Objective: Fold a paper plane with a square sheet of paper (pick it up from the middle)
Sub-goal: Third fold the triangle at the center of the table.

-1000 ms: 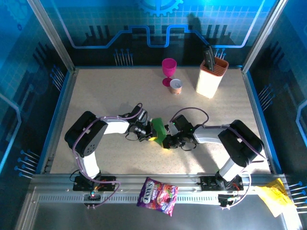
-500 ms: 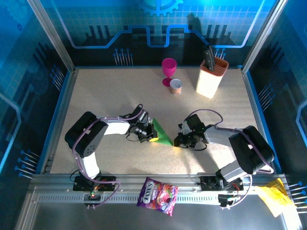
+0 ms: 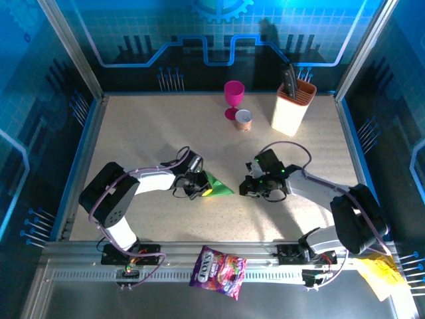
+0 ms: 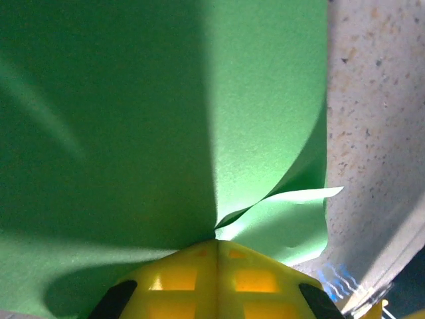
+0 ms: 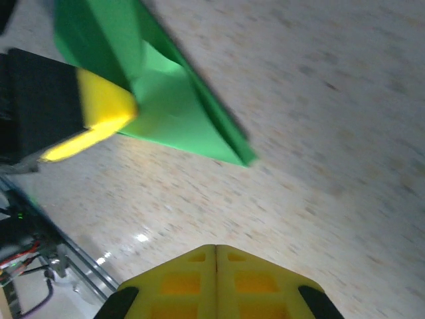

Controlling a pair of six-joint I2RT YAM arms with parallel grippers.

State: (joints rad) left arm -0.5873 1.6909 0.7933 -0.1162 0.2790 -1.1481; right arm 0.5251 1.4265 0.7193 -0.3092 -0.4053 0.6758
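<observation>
Near the middle of the speckled beige table point(image 3: 146, 133), clamped tight in the left gripper point(image 3: 201, 187): the square sheet of paper point(image 3: 218, 184). Bright green, plain, unmarked. Folded down to a small pointed triangle, wide end in the pincer, sharp tip aimed at the right gripper point(image 3: 248, 185), near it but apart, bare tabletop between.

From the left wrist, smooth green spread wide ahead of the yellow fingertips, pinched at their closed seam, with one loose layer curling up at the lower right, beside the table surface.

From the right wrist, a layered triangle lying low over the table, darker upper fold over a lighter lower one, a crisp edge down to the point. Right gripper clenched, pads meeting, grasping nothing.
</observation>
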